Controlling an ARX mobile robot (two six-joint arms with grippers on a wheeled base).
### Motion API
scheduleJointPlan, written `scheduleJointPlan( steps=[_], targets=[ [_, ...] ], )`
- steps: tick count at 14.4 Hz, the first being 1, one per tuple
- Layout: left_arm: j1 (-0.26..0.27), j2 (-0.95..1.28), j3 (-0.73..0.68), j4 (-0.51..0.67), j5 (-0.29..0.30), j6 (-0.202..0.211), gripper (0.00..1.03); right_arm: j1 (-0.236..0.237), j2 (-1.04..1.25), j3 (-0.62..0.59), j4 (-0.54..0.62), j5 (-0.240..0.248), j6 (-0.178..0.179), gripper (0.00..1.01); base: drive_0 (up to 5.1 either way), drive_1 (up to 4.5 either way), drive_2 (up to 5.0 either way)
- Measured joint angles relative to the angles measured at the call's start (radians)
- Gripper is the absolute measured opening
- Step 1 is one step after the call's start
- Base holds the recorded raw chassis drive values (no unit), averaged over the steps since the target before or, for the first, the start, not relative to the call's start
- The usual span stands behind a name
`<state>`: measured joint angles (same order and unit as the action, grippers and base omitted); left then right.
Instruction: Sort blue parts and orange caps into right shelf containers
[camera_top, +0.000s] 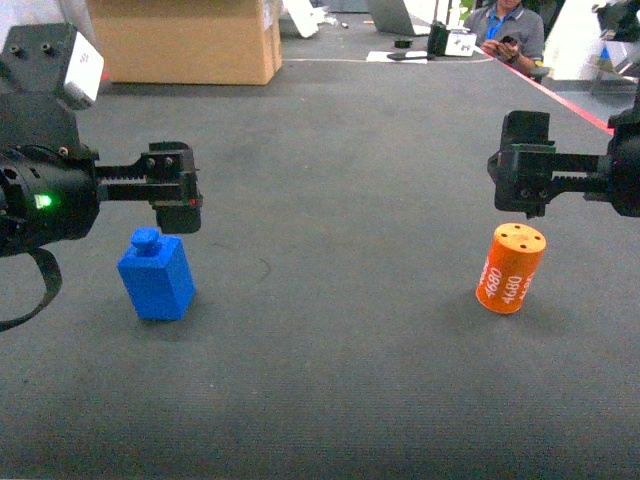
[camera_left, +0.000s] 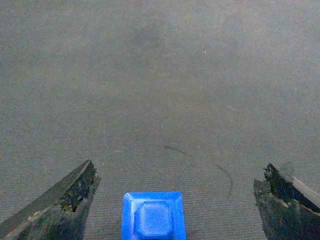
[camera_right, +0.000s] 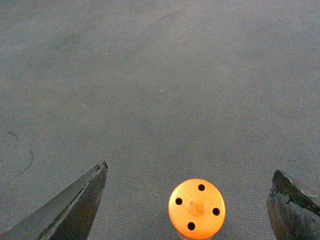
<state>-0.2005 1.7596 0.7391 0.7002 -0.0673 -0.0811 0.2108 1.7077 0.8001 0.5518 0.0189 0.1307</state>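
Nearest the robot, the blue part (camera_top: 156, 276) stands upright on the dark grey counter (camera_top: 340, 380), its small square knob on top, low on the left of the head view. The orange cap (camera_top: 510, 267) stands well apart from it on the right, a short cylinder leaning slightly, with white digits down its side and small holes in its flat top. Set this far apart, each piece falls to one arm, so neither arm has to cross the middle.

Just above and slightly behind the blue part hangs the left end effector (camera_top: 178, 203), not touching it. Its wrist view shows the jaws spread wide, one dark finger (camera_left: 60, 205) at each lower corner, and the blue part (camera_left: 153, 216) centred between them at the bottom edge. That alignment looks like the set-up for a straight descent onto the block.

The right end effector (camera_top: 528, 185) hovers the same way just over the orange cap, also clear of it. Its wrist camera looks down on the cap's round holed top (camera_right: 196, 208), midway between widely parted fingers (camera_right: 75, 205). Neither end effector holds anything.

Farther back the counter runs bare to a cardboard box (camera_top: 190, 40) at the far left. A seated person (camera_top: 510, 35) sits at the far right edge. No shelf or blue bin appears in any view, so the sorting has yet to begin.
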Motion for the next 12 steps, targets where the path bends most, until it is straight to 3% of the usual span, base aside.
scheduleJointPlan(
  steps=[1,12],
  targets=[
    [0.003,0.059,0.034,0.007,-0.009,-0.024,0.98,0.013,0.078,0.042,0.000,0.008,0.005,0.98,0.0,0.00,0.0],
    [0.005,0.158,0.047,0.034,-0.007,-0.047,0.98,-0.009,0.237,0.095,0.031,0.012,0.027,0.98,0.0,0.00,0.0]
  ],
)
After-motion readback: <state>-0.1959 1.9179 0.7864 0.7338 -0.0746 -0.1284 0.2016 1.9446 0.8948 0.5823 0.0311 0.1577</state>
